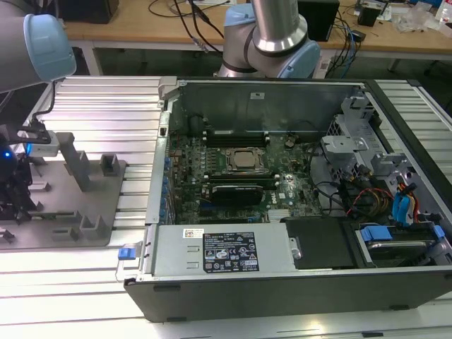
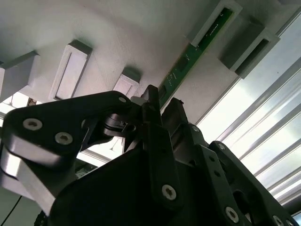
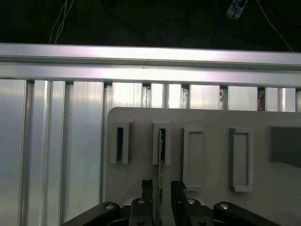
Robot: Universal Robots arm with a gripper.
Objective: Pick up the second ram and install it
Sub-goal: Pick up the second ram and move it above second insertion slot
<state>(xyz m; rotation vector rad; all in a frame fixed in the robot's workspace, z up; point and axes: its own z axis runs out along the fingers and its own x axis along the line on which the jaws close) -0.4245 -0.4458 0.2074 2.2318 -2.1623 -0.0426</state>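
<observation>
In both wrist views the gripper [image 3: 161, 186] straddles the ram [image 3: 161, 150]. Its fingers [image 3: 147, 193] are narrow, with a slit of gap on either side, not clamped. The ram stands on edge in a slot of the grey holder [image 3: 211, 197], which lies on the ribbed table [image 1: 92, 106]. In the exterior view the holder sits at nine o'clock from the open case [image 1: 282, 282]. Inside the case, the socket [image 1: 244, 161] has a black card [image 1: 236, 192] at six o'clock.

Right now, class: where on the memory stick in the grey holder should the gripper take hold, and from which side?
Probably by its two flat faces near the free long edge, coming from above: the second ram stands on edge in a slot of the grey holder, and the gripper straddles it.
</observation>
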